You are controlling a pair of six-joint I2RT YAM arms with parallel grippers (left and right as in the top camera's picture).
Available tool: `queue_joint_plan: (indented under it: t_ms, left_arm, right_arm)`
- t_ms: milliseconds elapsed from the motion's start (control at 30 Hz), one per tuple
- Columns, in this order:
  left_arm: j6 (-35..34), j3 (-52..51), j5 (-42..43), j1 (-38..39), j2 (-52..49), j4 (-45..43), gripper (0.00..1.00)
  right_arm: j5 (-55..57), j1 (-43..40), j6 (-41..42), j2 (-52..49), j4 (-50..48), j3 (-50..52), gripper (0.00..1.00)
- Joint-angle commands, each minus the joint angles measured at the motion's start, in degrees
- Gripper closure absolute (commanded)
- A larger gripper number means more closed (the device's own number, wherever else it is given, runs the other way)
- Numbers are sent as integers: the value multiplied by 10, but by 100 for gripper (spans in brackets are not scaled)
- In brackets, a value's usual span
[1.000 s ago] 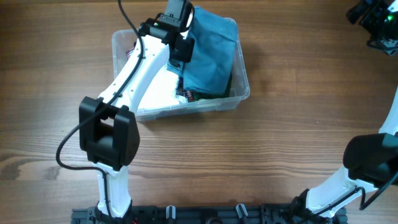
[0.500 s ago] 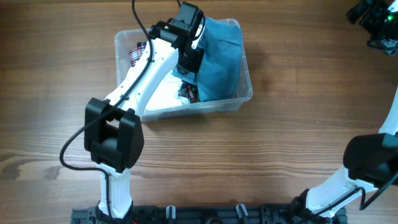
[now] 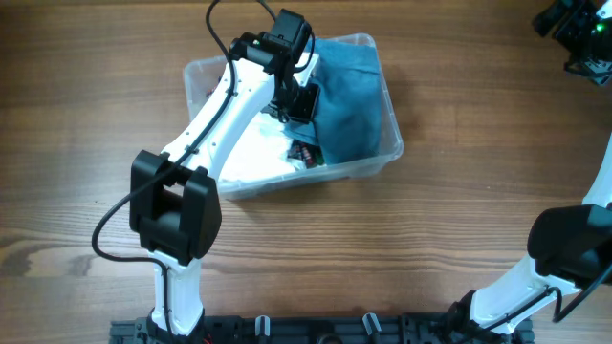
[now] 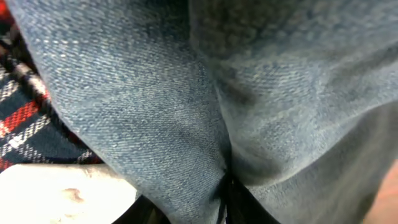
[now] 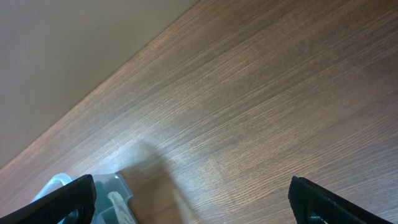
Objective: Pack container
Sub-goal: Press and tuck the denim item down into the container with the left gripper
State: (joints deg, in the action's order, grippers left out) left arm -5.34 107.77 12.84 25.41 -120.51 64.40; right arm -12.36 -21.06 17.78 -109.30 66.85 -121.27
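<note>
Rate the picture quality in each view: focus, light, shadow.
Overhead: sharp and evenly lit, the clear container faintly glossy. Left wrist: too close, the blue cloth fills the frame, soft toward the top, plaid cloth sharp at the left edge. Right wrist: the table crisply grained, a soft shadow at lower left, fingertips dark silhouettes.

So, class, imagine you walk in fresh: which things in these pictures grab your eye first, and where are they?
The blue cloth filling the right half of the clear container, upper middle of the table, stands out first. The left gripper sits at the cloth's left edge, inside the container. The right gripper hangs open over bare wood in the far right corner.
</note>
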Motion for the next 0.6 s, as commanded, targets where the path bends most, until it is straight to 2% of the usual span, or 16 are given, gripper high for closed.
queue_joint_plan:
  t_ms: [0, 133, 300, 567]
  left_arm:
    - [-14, 3, 78, 13, 20, 19, 76]
    - [-16, 3, 89, 1, 36, 39, 88]
    - [-15, 2, 88, -1, 36, 74, 89]
    - [-16, -18, 63, 2, 35, 80, 92]
  right_arm:
    - [5, 0, 4, -10, -2, -1, 0]
    - [5, 0, 4, -10, -1, -1, 0]
    - [5, 0, 4, -10, -1, -1, 0]
    - [5, 0, 4, -10, -1, -1, 0]
